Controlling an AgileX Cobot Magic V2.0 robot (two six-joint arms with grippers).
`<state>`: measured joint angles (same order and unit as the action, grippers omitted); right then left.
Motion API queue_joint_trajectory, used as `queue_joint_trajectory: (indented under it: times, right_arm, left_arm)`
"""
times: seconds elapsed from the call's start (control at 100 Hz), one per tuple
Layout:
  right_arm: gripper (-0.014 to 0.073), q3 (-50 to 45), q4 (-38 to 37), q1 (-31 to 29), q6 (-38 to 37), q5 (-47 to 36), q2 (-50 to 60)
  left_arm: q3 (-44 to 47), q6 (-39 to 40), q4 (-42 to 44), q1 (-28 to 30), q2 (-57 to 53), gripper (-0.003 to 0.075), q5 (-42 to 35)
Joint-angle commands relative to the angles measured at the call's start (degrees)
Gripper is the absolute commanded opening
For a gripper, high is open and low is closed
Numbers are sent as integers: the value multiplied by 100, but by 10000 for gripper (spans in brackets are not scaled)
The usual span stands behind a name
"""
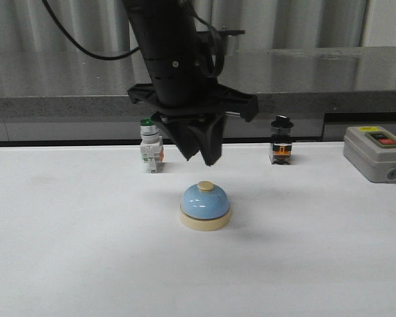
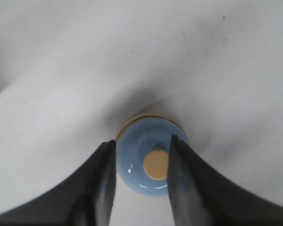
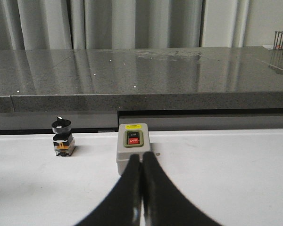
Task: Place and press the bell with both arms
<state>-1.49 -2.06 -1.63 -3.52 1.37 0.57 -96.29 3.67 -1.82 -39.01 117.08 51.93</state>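
Observation:
The light-blue bell (image 1: pixel 205 205) with a cream base and cream button stands upright on the white table, near the middle. My left gripper (image 1: pixel 201 155) hangs just above and slightly behind it, not touching it. In the left wrist view the bell (image 2: pixel 141 162) lies below the gap between the two black fingers, and the gripper (image 2: pixel 142 143) is open and empty. My right gripper (image 3: pixel 141 157) is shut and empty, well above the table, and points at the grey box; it does not show in the front view.
A green-capped white push-button switch (image 1: pixel 150 148) and a black knob switch (image 1: pixel 281 142) stand along the table's back edge. A grey box with red and green buttons (image 1: pixel 376 152) sits at the back right, also in the right wrist view (image 3: pixel 133 148). A dark counter runs behind.

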Motion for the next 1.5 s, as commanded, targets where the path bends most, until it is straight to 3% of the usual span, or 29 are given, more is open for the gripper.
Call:
queue_joint_trajectory:
  times: [0.0, 0.1, 0.66, 1.49]
  right_arm:
    - [-60, 79, -71, -20, 10, -466, 105]
    - [-60, 79, -71, -20, 10, -466, 105]
    - [-60, 79, -71, -20, 10, -466, 105]
    - [-60, 79, -71, -20, 10, -466, 105]
  left_arm:
    - [-172, 205, 182, -22, -553, 97, -91]
    - [-172, 338, 322, -1, -733, -22, -91]
    - [561, 485, 348, 1175, -1826, -20, -157]
    - [3719, 485, -54, 3064, -4481, -20, -1417]
